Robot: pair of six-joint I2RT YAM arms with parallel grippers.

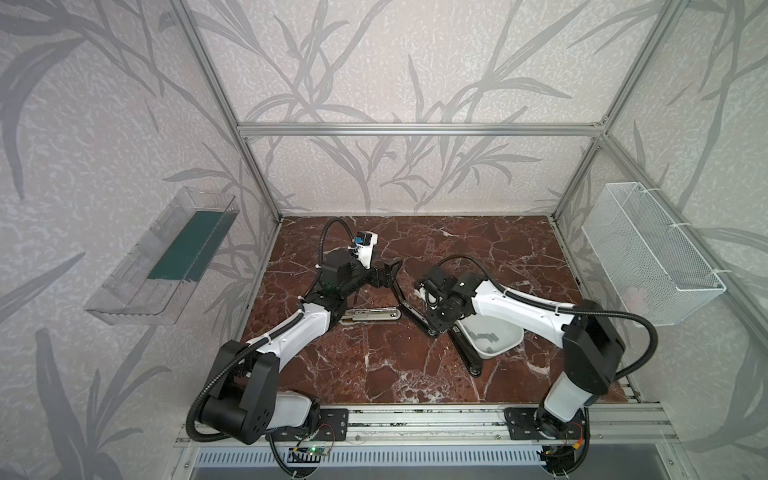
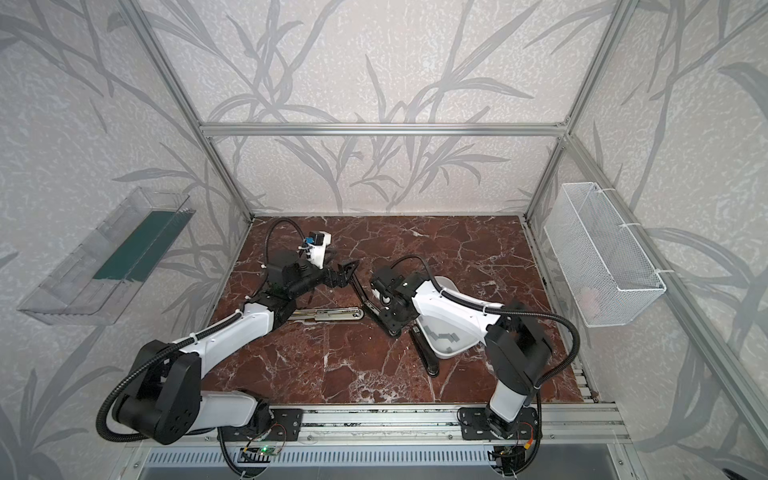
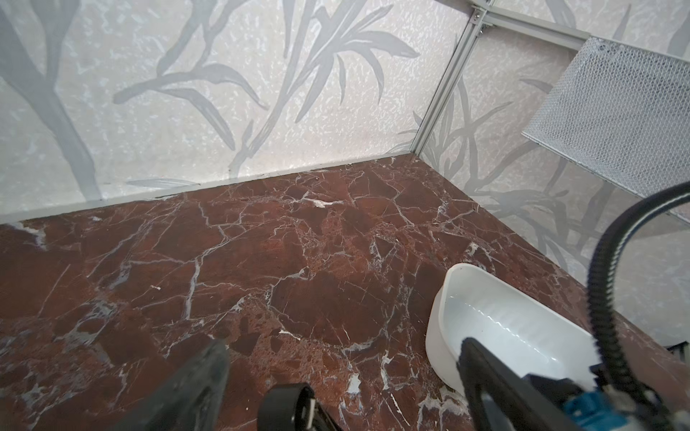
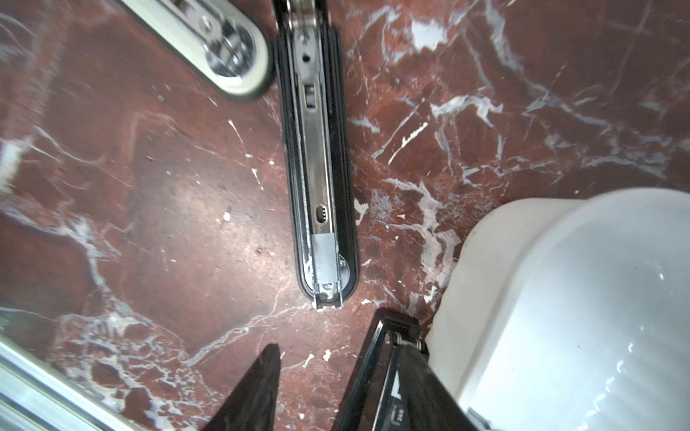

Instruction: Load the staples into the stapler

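A strip of the staples [image 4: 323, 253] sits in the open stapler [image 4: 317, 156], toward its 5 o'clock end; more lie in the tray [image 1: 513, 338] at 4 o'clock. Right fingers [image 4: 261, 388] half-parted, empty; left fingers [image 3: 198, 388] wide, empty. If the strip lies crooked, closing could jam it.

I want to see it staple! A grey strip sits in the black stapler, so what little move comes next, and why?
Probably lift the right gripper straight up, clear of the black stapler. Its jaws stand apart and empty, and the staple strip already seems to lie in the metal channel, so backing off makes room to close it.
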